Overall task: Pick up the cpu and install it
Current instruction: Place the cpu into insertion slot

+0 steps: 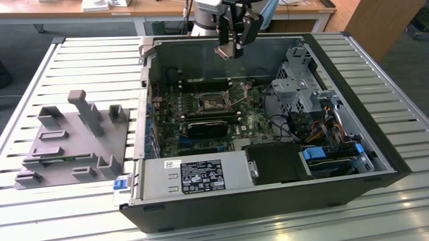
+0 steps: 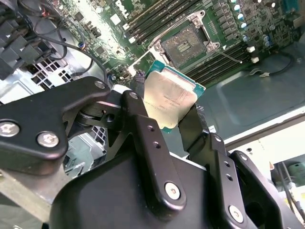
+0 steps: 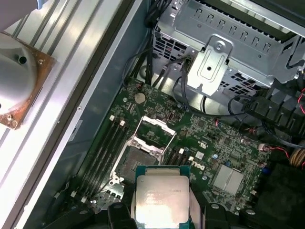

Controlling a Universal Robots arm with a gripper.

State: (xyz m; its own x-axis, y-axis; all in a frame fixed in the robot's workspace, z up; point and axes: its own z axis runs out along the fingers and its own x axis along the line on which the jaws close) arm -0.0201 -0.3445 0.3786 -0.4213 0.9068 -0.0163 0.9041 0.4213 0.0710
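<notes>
My gripper (image 1: 232, 46) hangs above the back of the open computer case (image 1: 335, 165), shut on the cpu (image 1: 225, 51). In both wrist views the cpu (image 2: 167, 100) (image 3: 160, 196) is a flat square chip with a silvery top and a thin rim, pinched at two opposite edges by the black fingers (image 2: 138, 114). The gripper (image 2: 167, 95) (image 3: 161, 212) holds it in the air, well clear of the motherboard. Below it the black square socket (image 1: 213, 103) (image 2: 185, 44) (image 3: 135, 167) lies bare, its metal frame (image 3: 153, 134) swung up.
A metal drive cage (image 1: 302, 83) (image 3: 228, 52) and bundled cables (image 1: 322, 125) fill the case's right side in the exterior view. Memory slots (image 2: 157, 19) flank the socket. The power supply (image 1: 194, 175) sits at the front. A grey tray with posts (image 1: 70, 145) rests on the slatted table (image 1: 94, 60).
</notes>
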